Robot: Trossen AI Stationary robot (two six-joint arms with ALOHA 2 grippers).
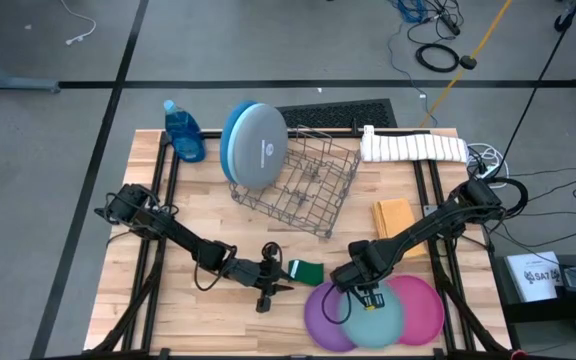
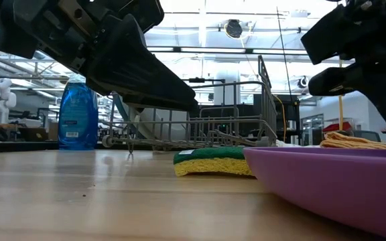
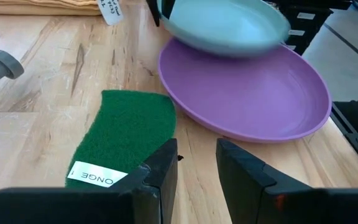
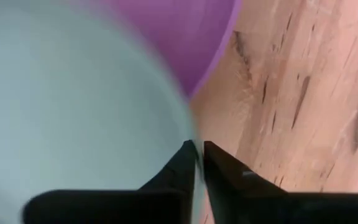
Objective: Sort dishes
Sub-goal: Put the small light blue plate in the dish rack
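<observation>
My right gripper (image 1: 365, 293) is shut on the small teal plate (image 1: 376, 318), which lies over the purple plate (image 1: 320, 320) and the pink plate (image 1: 426, 305) near the table's front edge. My left gripper (image 1: 268, 287) is open and empty, low over the table just left of the purple plate (image 3: 247, 93) and beside the green sponge (image 3: 126, 134). The large pale-blue plate (image 1: 260, 145) and the deep-blue plate (image 1: 225, 142) stand on edge at the left end of the grey wire rack (image 1: 308, 185). My right gripper pinches the teal plate's rim (image 4: 190, 127) between its two fingers (image 4: 222, 171), at the plate's far-left edge. The fingers point almost straight down. The plate (image 3: 222, 28) sits tilted above the purple plate; whether it rests on it, I cannot tell.
A blue soap bottle (image 1: 183, 130) stands at the far left corner. A rolled white towel (image 1: 413, 146) lies at the far right, a folded yellow cloth (image 1: 394, 216) in front of it. The sponge (image 2: 213, 161) lies just to the right of my left gripper.
</observation>
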